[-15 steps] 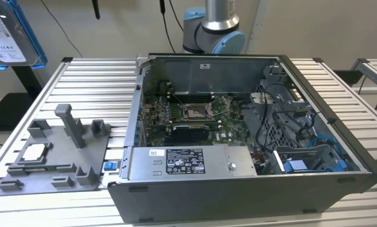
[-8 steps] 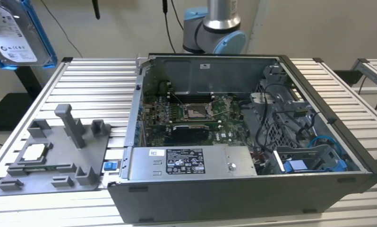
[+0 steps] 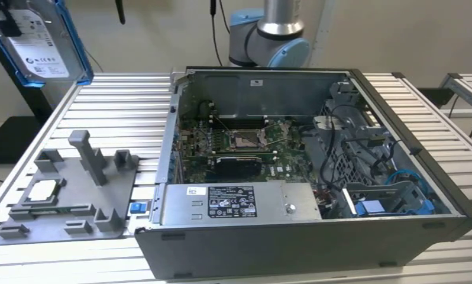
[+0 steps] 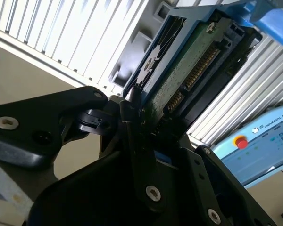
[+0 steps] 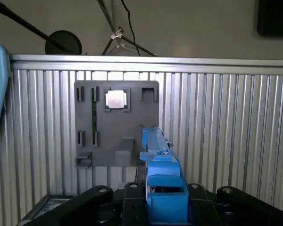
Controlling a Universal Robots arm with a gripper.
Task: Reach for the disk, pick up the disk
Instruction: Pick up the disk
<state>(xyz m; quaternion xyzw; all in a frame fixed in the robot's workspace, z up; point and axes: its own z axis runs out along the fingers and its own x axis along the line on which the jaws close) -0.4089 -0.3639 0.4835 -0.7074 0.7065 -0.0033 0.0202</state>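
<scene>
The disk [image 3: 42, 47] hangs high in open air, with nothing close around it. Below it, the grey holder [image 3: 62, 204] has posts [image 3: 90, 157] sticking up. The big open computer box [image 3: 299, 248] blocks the exterior view's right. The table [image 3: 118, 100] beside the holder has a small blue part on it.

Slatted aluminium desk [image 3: 118, 100], plain pale wall [image 3: 157, 35] behind it. Pale floor [image 3: 3, 145] shows at the exterior view's left; a second slatted bench [image 3: 471, 89] stands at the right.

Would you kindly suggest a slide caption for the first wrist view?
Gripper holding the disk edge-on above the grey fixture plate.
</scene>
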